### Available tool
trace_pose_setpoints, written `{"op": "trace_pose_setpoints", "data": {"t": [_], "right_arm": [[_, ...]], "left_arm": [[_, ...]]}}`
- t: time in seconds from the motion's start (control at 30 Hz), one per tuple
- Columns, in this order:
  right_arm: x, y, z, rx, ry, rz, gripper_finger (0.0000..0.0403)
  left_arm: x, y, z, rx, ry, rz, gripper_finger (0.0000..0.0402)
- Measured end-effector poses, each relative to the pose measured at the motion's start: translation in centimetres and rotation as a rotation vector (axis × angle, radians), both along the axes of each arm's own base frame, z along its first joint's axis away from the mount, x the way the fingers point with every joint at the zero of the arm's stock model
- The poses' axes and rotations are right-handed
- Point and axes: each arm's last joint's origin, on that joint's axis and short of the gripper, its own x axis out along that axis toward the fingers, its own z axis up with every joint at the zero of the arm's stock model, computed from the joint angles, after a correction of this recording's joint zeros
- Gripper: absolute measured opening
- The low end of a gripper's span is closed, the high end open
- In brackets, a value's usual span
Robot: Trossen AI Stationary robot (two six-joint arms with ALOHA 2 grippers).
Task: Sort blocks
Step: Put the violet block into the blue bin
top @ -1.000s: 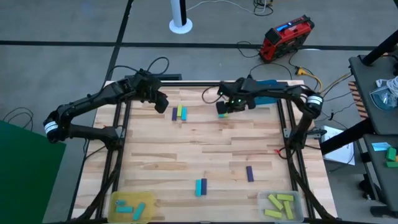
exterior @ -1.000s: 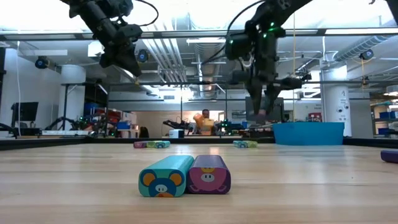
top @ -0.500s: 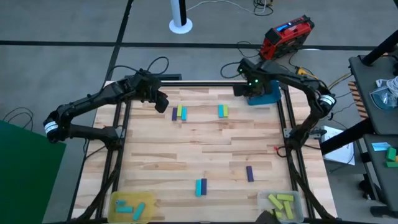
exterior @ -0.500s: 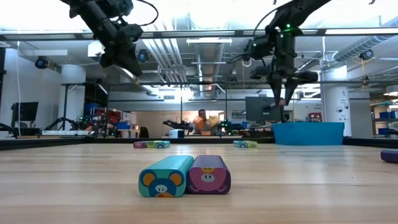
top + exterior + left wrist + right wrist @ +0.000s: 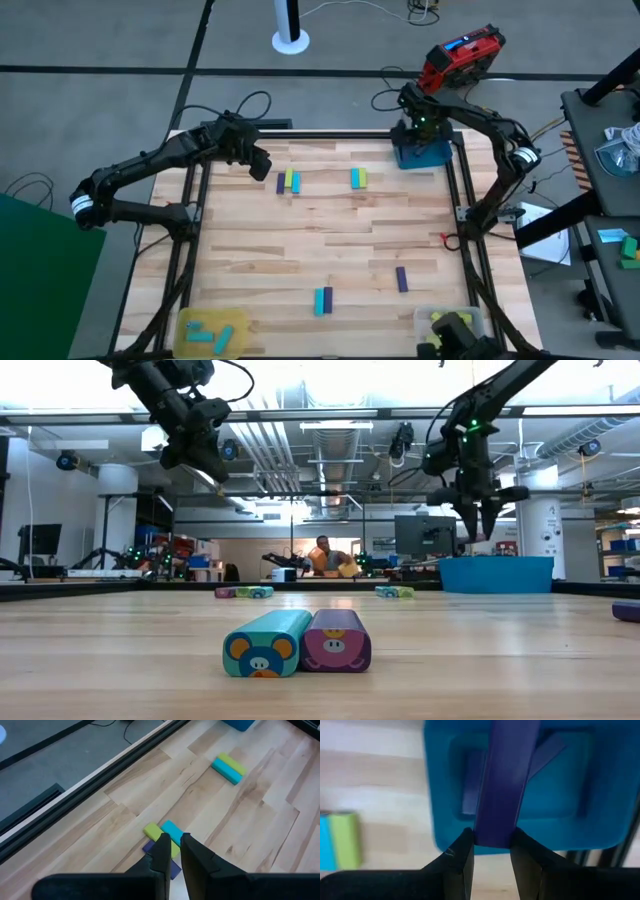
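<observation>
Over the blue tray (image 5: 424, 155) at the far right corner of the tabletop (image 5: 320, 240), the right end effector (image 5: 420, 124) has arrived from the middle, gripping a purple block (image 5: 506, 780); release looks next. Left end effector (image 5: 256, 160), nearly closed and empty, hovers above three blocks (image 5: 288, 180). Cartoon animal faces mark the nearest blocks (image 5: 297, 642); no writing is readable.

left gripper (image 5: 262, 167) raised, fingers together | right gripper (image 5: 420, 128) raised, clamped

Purple block (image 5: 506, 780), blue tray (image 5: 580, 785)
</observation>
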Motion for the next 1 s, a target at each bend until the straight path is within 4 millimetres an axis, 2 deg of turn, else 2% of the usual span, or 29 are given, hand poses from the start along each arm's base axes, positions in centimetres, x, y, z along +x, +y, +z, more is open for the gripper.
{"op": "trace_pose_setpoints", "data": {"t": [0.27,0.53,1.0], "right_arm": [[-1.2,-0.2,-1.6,-0.008,0.132,-0.013,0.0109],[-1.2,-0.2,-1.6,-0.020,0.140,-0.022,0.0136],[-1.1,-0.4,-1.4,-0.036,0.131,-0.018,0.0080]], "left_arm": [[0.0,0.0,0.0,-0.001,-0.001,0.002,0.0021],[0.0,0.0,0.0,-0.003,-0.002,0.003,0.0021],[0.0,0.0,0.0,-0.011,-0.007,0.013,0.0021]]}}
